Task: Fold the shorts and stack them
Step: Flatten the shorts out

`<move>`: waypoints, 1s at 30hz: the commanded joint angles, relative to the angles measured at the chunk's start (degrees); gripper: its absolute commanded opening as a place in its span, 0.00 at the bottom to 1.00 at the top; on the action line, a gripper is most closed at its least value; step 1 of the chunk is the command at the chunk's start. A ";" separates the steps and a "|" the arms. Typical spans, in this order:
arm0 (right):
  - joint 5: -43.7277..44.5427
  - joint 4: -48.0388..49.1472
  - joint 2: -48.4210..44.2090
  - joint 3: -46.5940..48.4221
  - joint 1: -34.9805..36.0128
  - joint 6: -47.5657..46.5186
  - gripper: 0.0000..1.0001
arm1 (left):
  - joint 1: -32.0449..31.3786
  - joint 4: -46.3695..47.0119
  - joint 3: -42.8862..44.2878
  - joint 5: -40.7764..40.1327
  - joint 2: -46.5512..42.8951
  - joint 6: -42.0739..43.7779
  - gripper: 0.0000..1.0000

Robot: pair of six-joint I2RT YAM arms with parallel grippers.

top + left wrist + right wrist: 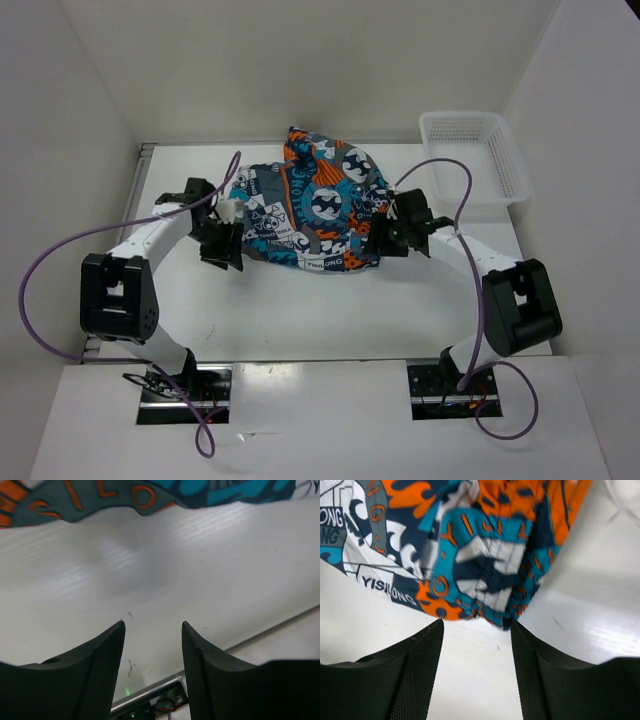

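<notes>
- The soft cloth shorts with a busy blue, orange, grey, black and white patchwork print (315, 205) lie bunched in a rumpled heap on the white table (300, 310), at its middle, between the two arms.
- Only the top view shows both arms at once. The left gripper (222, 245) sits just beside the heap's left edge and the right gripper (392, 232) just beside its right edge.
- Only that view takes in the white mesh plastic basket (462, 118), at the far right corner and well apart from the shorts, and the purple cables (60, 260) looping off each arm.
- The left wrist view shows what the top view cannot: its black ribbed fingers (107, 665) stand apart with bare table between them. The shorts' hem runs along the upper edge, clear of the tips.
- The right wrist view shows its fingers (420, 670) likewise spread and gripping nothing. The crumpled cloth, printed "YISI" and "ONG", hangs right at the fingertips; whether it touches them I cannot tell.
</notes>
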 commanded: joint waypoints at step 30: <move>5.57 11.05 8.43 -6.48 0.53 20.42 0.66 | 11.18 24.73 2.43 -10.95 17.11 0.16 0.61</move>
